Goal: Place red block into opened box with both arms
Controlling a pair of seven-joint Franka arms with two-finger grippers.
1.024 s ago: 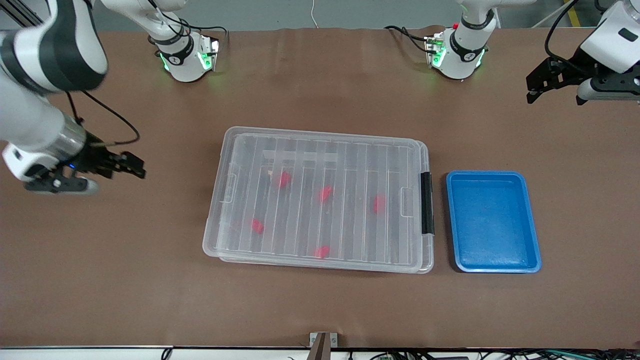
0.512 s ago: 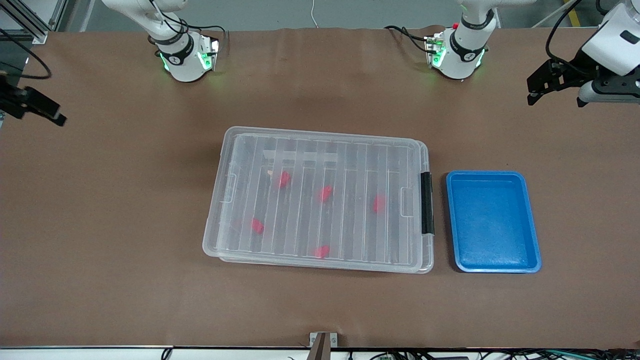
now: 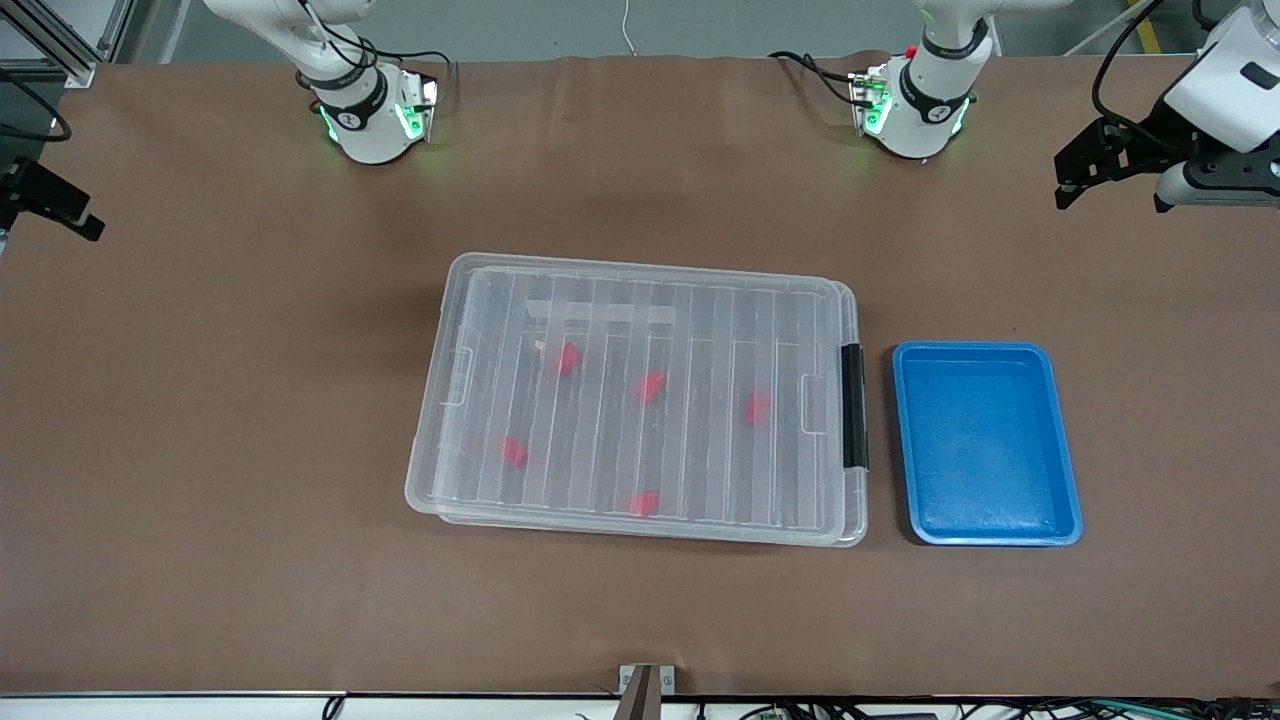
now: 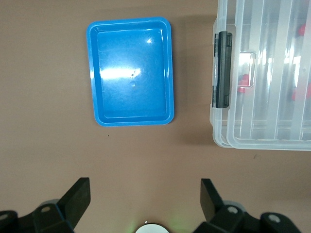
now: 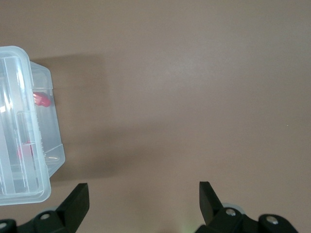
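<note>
The clear box [image 3: 445, 380] lies mid-table with its ribbed lid [image 3: 700, 300] on it and a black clip [image 3: 853, 405] on the end toward the blue tray. Several small red blocks show through the lid, such as one red block [image 3: 568, 358] and another [image 3: 645, 503]; I cannot tell which is the task's. My left gripper [image 3: 1110, 198] hangs open and empty over bare table at the left arm's end; in its wrist view [image 4: 145, 189] the box [image 4: 262, 73] and clip [image 4: 223, 69] show. My right gripper [image 3: 55, 205] is at the table's edge at the right arm's end, open [image 5: 143, 191], with a box corner [image 5: 19, 126] in view.
An empty blue tray [image 3: 985, 347] sits beside the box's clip end, toward the left arm's end; its rim [image 4: 129, 22] also shows in the left wrist view. Both arm bases [image 3: 370, 110] [image 3: 915, 105] stand at the table's back edge. Brown mat [image 3: 250, 550] surrounds the box.
My right arm has swung away from the table beside the box out to the edge at its own end. The left arm, box and tray have not moved.
</note>
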